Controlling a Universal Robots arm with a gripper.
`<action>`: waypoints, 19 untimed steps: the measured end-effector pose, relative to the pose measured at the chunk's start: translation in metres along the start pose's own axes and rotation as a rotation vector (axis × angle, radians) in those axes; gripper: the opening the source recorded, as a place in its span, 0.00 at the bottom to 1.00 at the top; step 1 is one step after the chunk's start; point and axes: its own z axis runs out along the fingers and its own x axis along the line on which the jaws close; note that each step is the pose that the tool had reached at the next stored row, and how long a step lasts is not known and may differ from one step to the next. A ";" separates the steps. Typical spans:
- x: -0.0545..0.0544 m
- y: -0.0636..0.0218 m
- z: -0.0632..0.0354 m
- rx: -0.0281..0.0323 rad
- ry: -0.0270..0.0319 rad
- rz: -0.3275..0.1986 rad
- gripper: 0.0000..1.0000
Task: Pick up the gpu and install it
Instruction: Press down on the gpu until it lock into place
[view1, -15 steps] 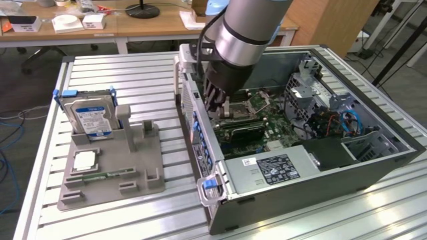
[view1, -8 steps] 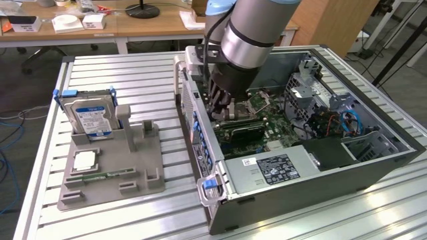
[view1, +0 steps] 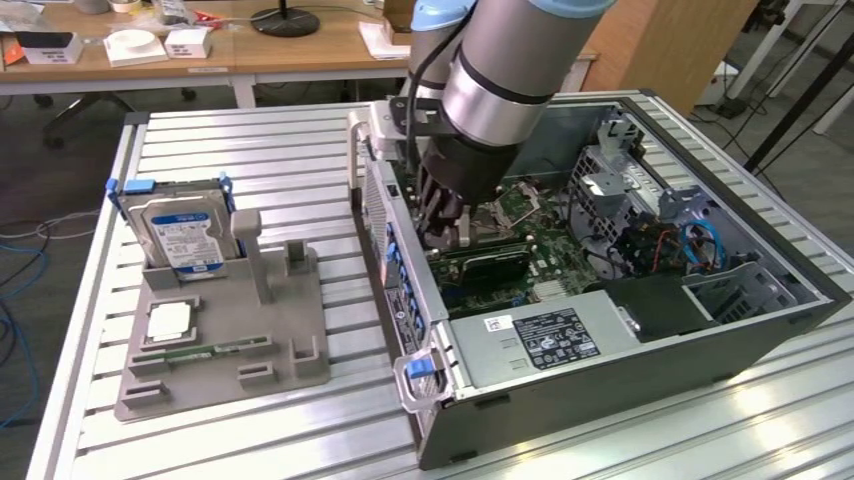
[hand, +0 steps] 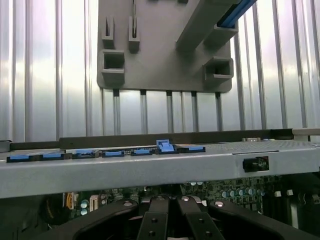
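One arm reaches down into the open computer case (view1: 747, 300), its gripper (view1: 445, 232) closed tight just above the gpu (view1: 483, 262).
The jaws are pressed together with no gap; whether they pinch the card's upper edge cannot be told. The gpu stands on edge on the motherboard (view1: 554, 255) directly beneath the jaws. Well apart from the jaws, outside the case wall, a grey holder tray (view1: 220, 345) on the slatted table (view1: 267, 150) carries a hard drive (view1: 184, 235).

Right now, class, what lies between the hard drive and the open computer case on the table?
In the exterior view, the grey holder tray with its upright posts lies between the hard drive and the computer case.
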 end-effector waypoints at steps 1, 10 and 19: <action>0.000 0.0001 0.0004 0.0014 -0.0001 0.000 0.11; 0.001 0.0018 0.0080 0.0240 -0.0009 -0.004 0.11; 0.000 -0.0200 0.0060 0.0241 -0.0012 -0.004 0.11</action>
